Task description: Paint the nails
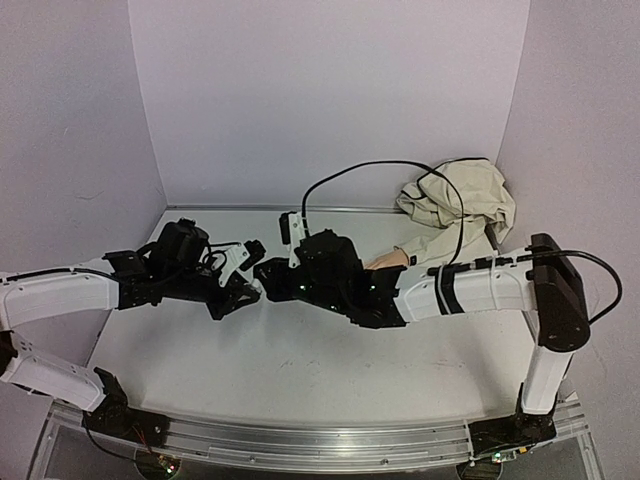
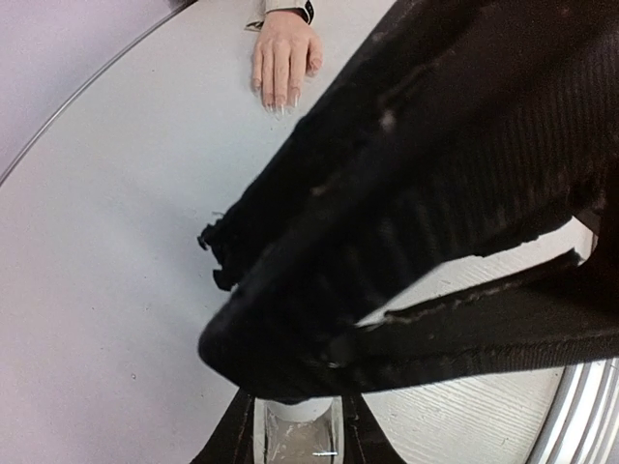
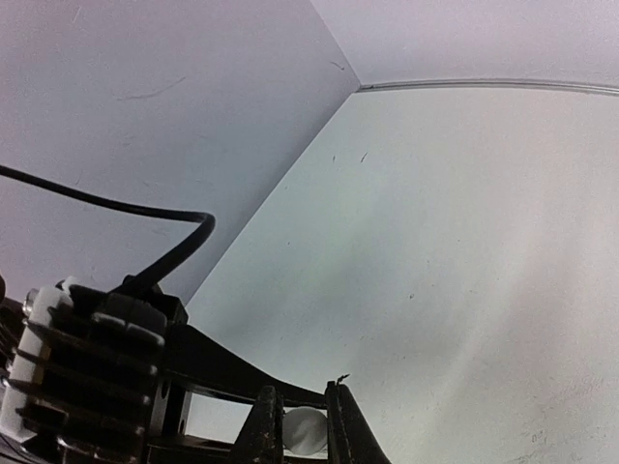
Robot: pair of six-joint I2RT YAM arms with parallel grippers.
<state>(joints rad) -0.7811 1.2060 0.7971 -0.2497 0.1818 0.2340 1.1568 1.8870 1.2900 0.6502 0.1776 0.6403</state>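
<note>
My left gripper clamped a whitish bottle, my right gripper a white piece; the mannequin hand lay near the tabletop's far edge.

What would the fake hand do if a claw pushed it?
Probably slide, not roll: the hand lies flat, palm down, on the smooth table. Its baggy cloth sleeve would likely flop and drag behind.
</note>
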